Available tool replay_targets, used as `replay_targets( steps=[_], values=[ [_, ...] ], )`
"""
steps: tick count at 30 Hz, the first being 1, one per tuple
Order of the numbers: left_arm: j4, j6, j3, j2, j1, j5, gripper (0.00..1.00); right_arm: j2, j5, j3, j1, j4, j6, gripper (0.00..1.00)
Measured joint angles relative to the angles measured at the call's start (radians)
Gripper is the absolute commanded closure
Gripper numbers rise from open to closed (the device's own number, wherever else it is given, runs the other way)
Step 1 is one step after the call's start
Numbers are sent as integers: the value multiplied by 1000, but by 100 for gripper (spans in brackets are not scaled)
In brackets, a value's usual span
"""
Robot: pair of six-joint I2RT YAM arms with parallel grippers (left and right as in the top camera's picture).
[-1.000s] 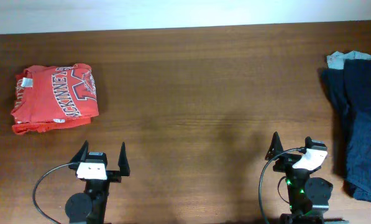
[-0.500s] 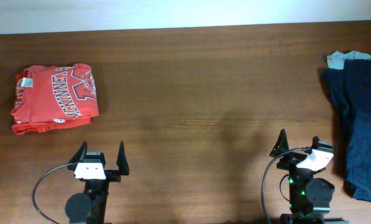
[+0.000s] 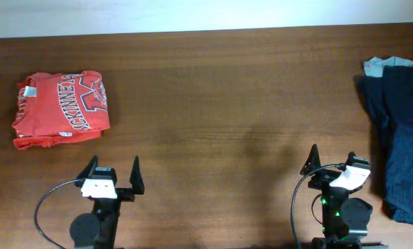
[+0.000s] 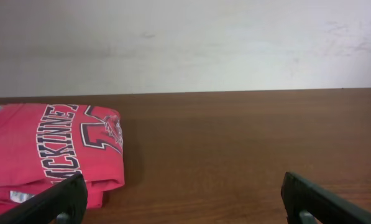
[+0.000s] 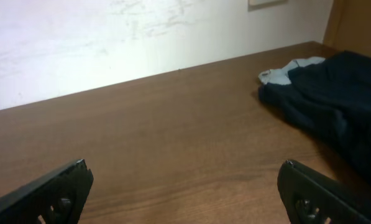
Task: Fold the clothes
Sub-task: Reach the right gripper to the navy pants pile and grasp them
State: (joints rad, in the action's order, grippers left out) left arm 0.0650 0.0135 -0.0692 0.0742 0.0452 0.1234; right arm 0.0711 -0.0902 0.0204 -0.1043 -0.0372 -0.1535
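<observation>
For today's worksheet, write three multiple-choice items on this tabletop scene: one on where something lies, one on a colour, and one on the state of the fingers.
1. In the overhead view, where on the table does the dark navy garment lie?
A. at the right edge
B. in the middle
C. at the left edge

2. What colour is the folded shirt with lettering?
A. green
B. red
C. yellow

3. How do the fingers of the left gripper and right gripper stand?
A. both pairs shut
B. only the left pair open
C. both pairs spread open, holding nothing

Answers:
1 A: the garment is heaped against the right edge.
2 B: the cloth is red with white letters.
3 C: each pair stands wide apart with nothing between.
</observation>
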Motion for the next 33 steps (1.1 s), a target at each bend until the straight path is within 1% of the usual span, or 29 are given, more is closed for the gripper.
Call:
replay_targets(
  steps=[5,8,9,11,13,15,17,18,20,21,23,24,26,27,33],
  values=[
    [6,14,-115,181,0,20,1,64,-17,118,0,-103,6,1],
    [10,15,-253,362,0,47,1,191,-30,264,0,-170,8,1],
    [9,15,-340,466,0,63,0,277,-33,354,0,-196,8,1],
    [45,16,-444,590,0,93,1,396,-37,496,-1,-310,8,1],
    [85,17,-554,705,0,125,1,509,-32,622,-1,-387,8,1],
    [152,18,-673,828,0,163,1,626,-18,765,-1,-493,9,1],
    [264,18,-800,941,0,199,1,750,5,929,-1,-637,8,1],
    [291,18,-846,984,0,208,1,804,19,996,-1,-690,8,1],
    [399,18,-962,1077,0,224,1,895,49,1116,-1,-781,8,1],
    [419,17,-1002,1109,0,229,1,932,64,1162,-1,-822,8,1],
    [532,18,-1120,1190,0,238,1,1024,97,1284,-1,-924,8,1],
    [591,18,-1204,1246,0,243,1,1110,127,1389,-1,-983,8,1],
    [633,18,-1256,1279,0,247,0,1180,140,1478,-1,-1100,8,1],
    [631,17,-1275,1295,0,246,1,1239,145,1538,-1,-1114,8,1],
    [627,18,-1279,1307,0,238,1,1317,129,1563,-2,-1190,11,1]
  ],
)
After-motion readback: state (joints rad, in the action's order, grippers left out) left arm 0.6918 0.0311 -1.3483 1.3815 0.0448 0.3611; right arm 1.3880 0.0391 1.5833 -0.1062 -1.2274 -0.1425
